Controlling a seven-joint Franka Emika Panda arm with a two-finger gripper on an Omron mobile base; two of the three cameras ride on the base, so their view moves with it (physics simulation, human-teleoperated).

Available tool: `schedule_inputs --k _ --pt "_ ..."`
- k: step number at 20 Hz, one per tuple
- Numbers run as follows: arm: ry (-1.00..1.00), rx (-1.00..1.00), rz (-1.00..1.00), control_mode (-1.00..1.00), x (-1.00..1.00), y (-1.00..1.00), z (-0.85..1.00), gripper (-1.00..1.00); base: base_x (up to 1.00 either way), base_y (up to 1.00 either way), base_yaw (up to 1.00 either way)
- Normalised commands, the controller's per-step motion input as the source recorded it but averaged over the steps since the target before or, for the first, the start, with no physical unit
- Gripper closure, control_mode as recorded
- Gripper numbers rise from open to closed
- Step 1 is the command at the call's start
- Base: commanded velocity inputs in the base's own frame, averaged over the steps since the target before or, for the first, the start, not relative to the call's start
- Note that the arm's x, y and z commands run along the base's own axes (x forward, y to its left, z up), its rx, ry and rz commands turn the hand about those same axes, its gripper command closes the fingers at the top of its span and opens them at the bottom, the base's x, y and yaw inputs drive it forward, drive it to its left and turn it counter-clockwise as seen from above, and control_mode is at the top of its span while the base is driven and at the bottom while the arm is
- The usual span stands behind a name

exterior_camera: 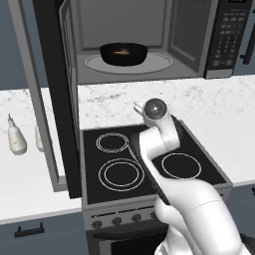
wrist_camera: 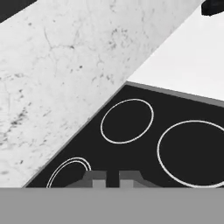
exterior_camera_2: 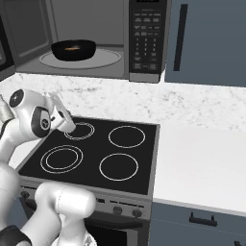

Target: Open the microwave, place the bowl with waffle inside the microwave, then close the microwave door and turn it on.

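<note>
While the microwave door (exterior_camera: 52, 94) is swung open, the bowl (exterior_camera: 124, 53) with the waffle (exterior_camera: 120, 52) is seen on the turntable (exterior_camera: 159, 63). The claw (wrist_camera: 112, 178) is held narrow and empty above the stovetop (wrist_camera: 144, 144).

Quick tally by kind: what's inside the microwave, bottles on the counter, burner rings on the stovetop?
Bowl in the microwave: 1
Waffle in that bowl: 1
White bottles on the counter: 2
Burner rings on the stovetop: 4
Total: 8

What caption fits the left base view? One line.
Bowl with waffle sits inside the open microwave; arm over the stovetop.
</note>
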Motion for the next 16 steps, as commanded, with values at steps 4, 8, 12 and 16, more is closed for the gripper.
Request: schedule_inputs --k 4,8,12,16 --pt "-0.16 0.00 0.00 -1.00 0.18 0.72 -0.28 1.00 0.00 0.00 0.00" --pt "-0.12 0.00 0.00 -1.00 0.06 0.74 -0.23 1.00 0.00 0.00 0.00" --pt "-0.17 0.00 0.00 -1.00 0.01 0.60 -0.21 1.00 0.00 0.00 0.00" --pt "-0.22 0.00 0.00 -1.00 -0.01 0.61 -0.01 1.00 0.00 0.00 0.00"
